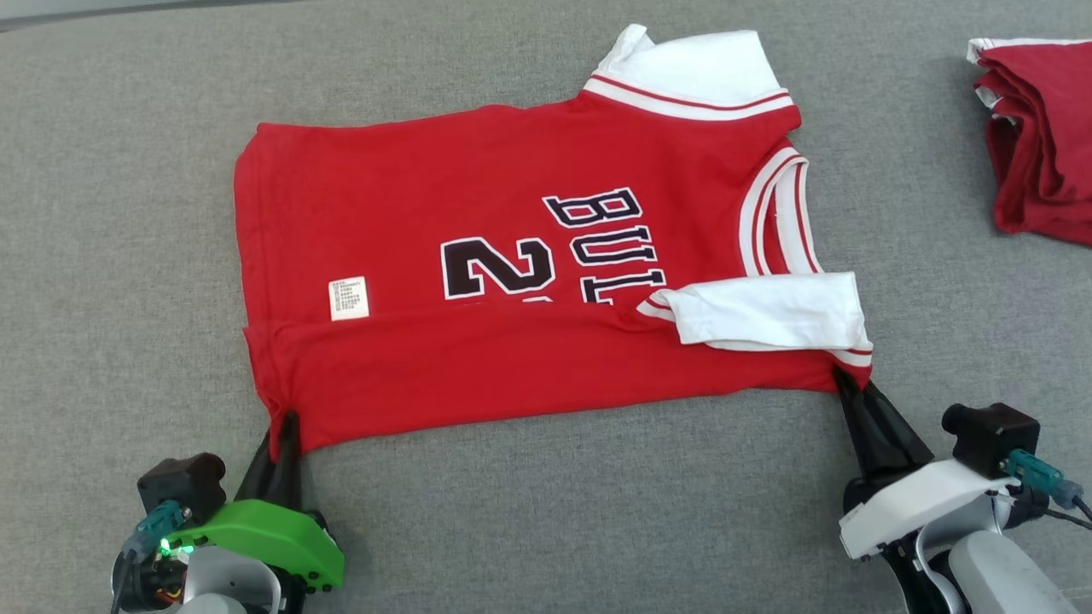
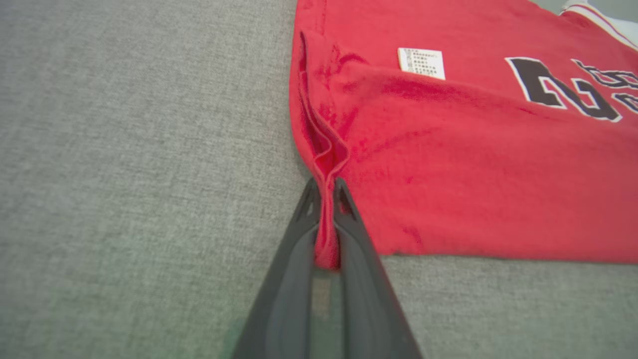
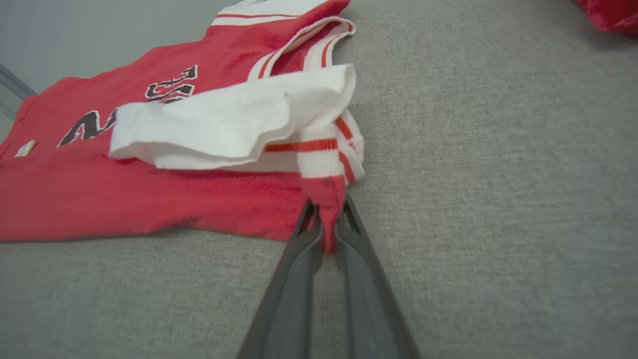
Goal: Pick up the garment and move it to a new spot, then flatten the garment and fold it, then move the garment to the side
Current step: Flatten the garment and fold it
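Observation:
The garment is a red jersey with white sleeves and dark lettering, lying flat on the grey cloth surface with its near long edge folded over. My left gripper is shut on the garment's near left hem corner; in the left wrist view red cloth is pinched between the two dark fingers. My right gripper is shut on the near right corner by the white sleeve. The right wrist view shows that red corner clamped between my fingers.
A second red garment, folded, lies at the far right edge of the grey cloth surface. Bare grey surface stretches to the left of the jersey and in front of it, between my two arms.

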Controlling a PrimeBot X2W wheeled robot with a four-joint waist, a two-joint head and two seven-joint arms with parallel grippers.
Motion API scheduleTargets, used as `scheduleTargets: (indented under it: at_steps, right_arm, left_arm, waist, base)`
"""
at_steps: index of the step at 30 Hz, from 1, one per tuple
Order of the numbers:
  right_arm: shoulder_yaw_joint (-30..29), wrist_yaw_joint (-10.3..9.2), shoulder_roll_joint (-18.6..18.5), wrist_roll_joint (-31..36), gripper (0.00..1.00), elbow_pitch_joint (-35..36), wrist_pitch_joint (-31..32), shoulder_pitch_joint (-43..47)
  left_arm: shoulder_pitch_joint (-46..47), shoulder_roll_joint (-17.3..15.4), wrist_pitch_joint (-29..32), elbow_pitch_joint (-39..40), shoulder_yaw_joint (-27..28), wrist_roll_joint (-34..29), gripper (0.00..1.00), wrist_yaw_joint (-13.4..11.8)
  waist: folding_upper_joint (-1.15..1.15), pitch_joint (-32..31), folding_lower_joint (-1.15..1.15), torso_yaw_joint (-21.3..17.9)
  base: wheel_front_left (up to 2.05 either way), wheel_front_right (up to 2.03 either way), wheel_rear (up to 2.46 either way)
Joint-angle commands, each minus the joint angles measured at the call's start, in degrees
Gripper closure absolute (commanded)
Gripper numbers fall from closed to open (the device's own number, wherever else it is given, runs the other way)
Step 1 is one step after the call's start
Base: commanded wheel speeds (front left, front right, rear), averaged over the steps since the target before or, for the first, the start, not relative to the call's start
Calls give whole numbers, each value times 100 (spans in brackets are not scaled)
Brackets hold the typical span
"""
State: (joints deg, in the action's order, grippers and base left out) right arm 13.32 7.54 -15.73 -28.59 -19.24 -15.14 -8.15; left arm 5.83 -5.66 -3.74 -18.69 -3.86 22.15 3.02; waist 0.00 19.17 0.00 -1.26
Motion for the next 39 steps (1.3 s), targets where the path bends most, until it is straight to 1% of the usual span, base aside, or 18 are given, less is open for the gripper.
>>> scheduleTargets:
  at_steps: [1, 4, 6, 9, 14, 15, 16, 17, 18, 21, 25, 29, 32, 39]
  right_arm:
    - [-37, -11, -45, -25, 100, 78, 4, 189]
    - [-68, -11, -88, -16, 100, 307, 4, 557]
    - [-98, -11, -107, -30, 100, 426, 3, 822]
    - [-131, -11, -50, -65, 100, 584, 92, 1238]
    - [-168, -11, 50, -93, 100, 750, 242, 1711]
    - [-167, -11, 75, -81, 85, 775, 276, 1760]
    - [-151, -11, 79, -43, 24, 810, 278, 1775]
    - [-140, -11, 90, 19, 0, 877, 259, 1765]
    - [-162, -10, 88, 82, 0, 943, 233, 1744]
    - [-372, -10, 123, 301, 0, 1268, 144, 1641]
    - [-651, -10, 149, 619, 0, 1821, 100, 1478]
    - [-821, -10, 133, 841, 0, 2315, 310, 1243]
    - [-881, -10, 116, 933, 0, 2518, 465, 1093]
    - [-905, -10, 151, 888, 0, 2589, 598, 971]
  left_arm:
    - [-231, -69, 141, 0, -37, 20, 100, -2]
    - [-498, -204, 411, 259, -69, 20, 100, 4]
    - [-662, -294, 554, 458, -59, -2, 100, -69]
    - [-967, -410, 758, 706, -10, 48, 100, -123]
    - [-1315, -502, 1017, 1002, 28, 115, 100, -183]
    - [-1359, -501, 1000, 1061, 26, 108, 69, -194]
    - [-1386, -495, 993, 1093, 18, 104, 0, -199]
    - [-1397, -437, 932, 1157, 37, 141, 0, -228]
    - [-1405, -401, 851, 1209, 61, 134, 0, -270]
    - [-1340, -281, 403, 1403, 138, -45, 0, -496]
    - [-1211, -193, -69, 1621, 103, -282, 0, -686]
    - [-1051, -190, -361, 1920, 28, -509, 0, -803]
    - [-930, -235, -355, 2056, -37, -638, 0, -842]
    - [-648, -314, -146, 2095, -150, -749, 0, -890]
  waist:
    - [0, -192, 0, 41]
    - [0, -404, 0, 61]
    - [0, -541, 0, 78]
    - [0, -730, 0, 75]
    - [0, -925, 0, 52]
    - [0, -956, 0, 47]
    - [0, -970, 0, 42]
    - [0, -993, 0, 33]
    - [0, -1010, 0, 26]
    - [0, -1059, 0, 6]
    - [0, -1135, 0, -20]
    - [0, -1169, 0, -77]
    - [0, -1169, 0, -109]
    - [0, -1078, 0, -134]
  base:
    - [0, 0, 0]
    - [0, 0, 0]
    - [0, 0, 0]
    - [0, 0, 0]
    - [0, 0, 0]
    - [0, 0, 0]
    - [0, 0, 0]
    - [0, 0, 0]
    - [0, 0, 0]
    - [0, 0, 0]
    - [0, 0, 0]
    - [0, 0, 0]
    - [0, 0, 0]
    - [0, 0, 0]
